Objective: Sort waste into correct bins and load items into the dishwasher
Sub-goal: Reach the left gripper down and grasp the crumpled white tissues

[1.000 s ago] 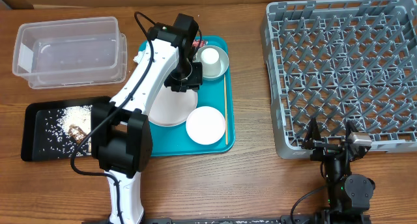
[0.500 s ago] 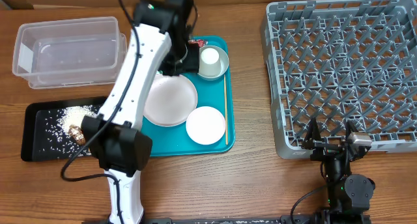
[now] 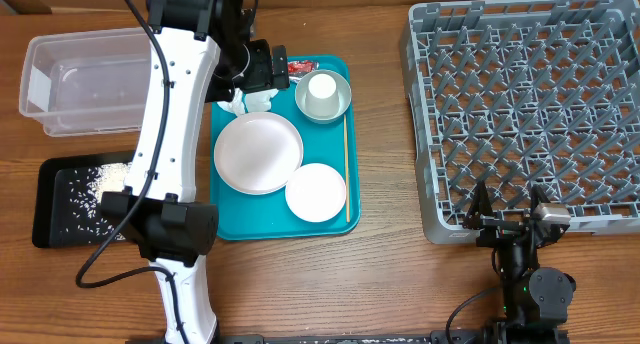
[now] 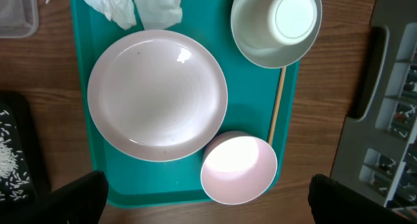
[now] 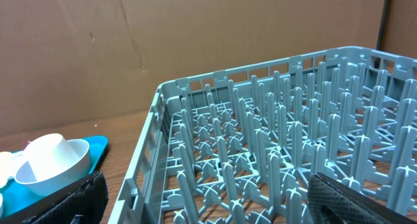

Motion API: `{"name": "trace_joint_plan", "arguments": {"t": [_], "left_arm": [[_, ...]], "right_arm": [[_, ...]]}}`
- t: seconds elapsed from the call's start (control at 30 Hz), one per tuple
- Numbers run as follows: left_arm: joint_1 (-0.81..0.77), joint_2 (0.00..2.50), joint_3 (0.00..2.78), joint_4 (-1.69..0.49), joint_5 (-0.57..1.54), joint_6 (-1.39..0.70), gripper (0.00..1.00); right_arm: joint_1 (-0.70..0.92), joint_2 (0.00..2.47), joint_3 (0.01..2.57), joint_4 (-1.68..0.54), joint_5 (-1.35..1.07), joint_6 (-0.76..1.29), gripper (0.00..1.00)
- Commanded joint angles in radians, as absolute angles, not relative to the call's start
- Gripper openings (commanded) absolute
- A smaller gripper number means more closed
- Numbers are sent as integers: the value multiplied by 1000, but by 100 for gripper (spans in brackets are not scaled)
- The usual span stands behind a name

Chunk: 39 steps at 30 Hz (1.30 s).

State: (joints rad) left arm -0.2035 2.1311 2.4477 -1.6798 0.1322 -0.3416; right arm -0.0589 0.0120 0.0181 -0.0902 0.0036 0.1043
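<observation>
Left arm (image 3: 175, 94) at full stretch, left gripper (image 3: 255, 72) facing straight down, fingers spread wide. Right gripper (image 3: 508, 214) sits tucked close to its base, likewise parted.

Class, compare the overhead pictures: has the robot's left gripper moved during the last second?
Yes. The left gripper has shifted up and left in the image, toward the upper-left corner of the rectangular teal serving tray.

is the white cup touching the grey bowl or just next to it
Touching. The left wrist view shows the small white cup sitting inside the grey bowl, with the bowl's rim all around it.
</observation>
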Motion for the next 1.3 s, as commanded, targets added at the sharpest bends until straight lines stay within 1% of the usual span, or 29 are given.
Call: {"name": "trace_joint_plan", "arguments": {"t": [0.0,0.2,0.37,0.47,0.63,0.73,0.77,0.8,0.83,0.9,0.93,0.97,1.07,1.27], "left_arm": [[-210,2132,2457,-1655,45,-341,100],[-210,2135,2454,-1546,-50,-385,100],[-210,2160,2452,-1442,-55,-385,100],[-210,2209,2452,-1398,-56,-360,100],[-210,2316,2452,-1325,-68,-259,100],[-212,2371,2452,-1288,-110,-258,99],[-212,2391,2452,-1277,-128,-258,96],[-212,2405,2452,-1271,-147,-258,89],[-212,2419,2452,-1266,-163,-258,85],[-209,2438,2452,-1263,-194,-258,71],[-208,2448,2452,-1261,-215,-258,62],[-206,2452,2452,-1259,-227,-259,57],[-199,2467,2452,-1244,-237,-270,54],[-177,2503,2450,-1234,-260,-269,56]], "right_arm": [[-60,3,8,-84,-1,104,100],[-60,3,8,-84,-1,104,100],[-60,3,8,-84,-1,104,100],[-60,3,8,-84,-1,104,100],[-60,3,8,-84,-1,104,100],[-60,3,8,-84,-1,104,100],[-60,3,8,-84,-1,104,100],[-60,3,8,-84,-1,104,100],[-60,3,8,-84,-1,104,100],[-60,3,8,-84,-1,104,100],[-60,3,8,-84,-1,104,100],[-60,3,8,-84,-1,104,100],[-60,3,8,-84,-1,104,100],[-60,3,8,-84,-1,104,100]]}}
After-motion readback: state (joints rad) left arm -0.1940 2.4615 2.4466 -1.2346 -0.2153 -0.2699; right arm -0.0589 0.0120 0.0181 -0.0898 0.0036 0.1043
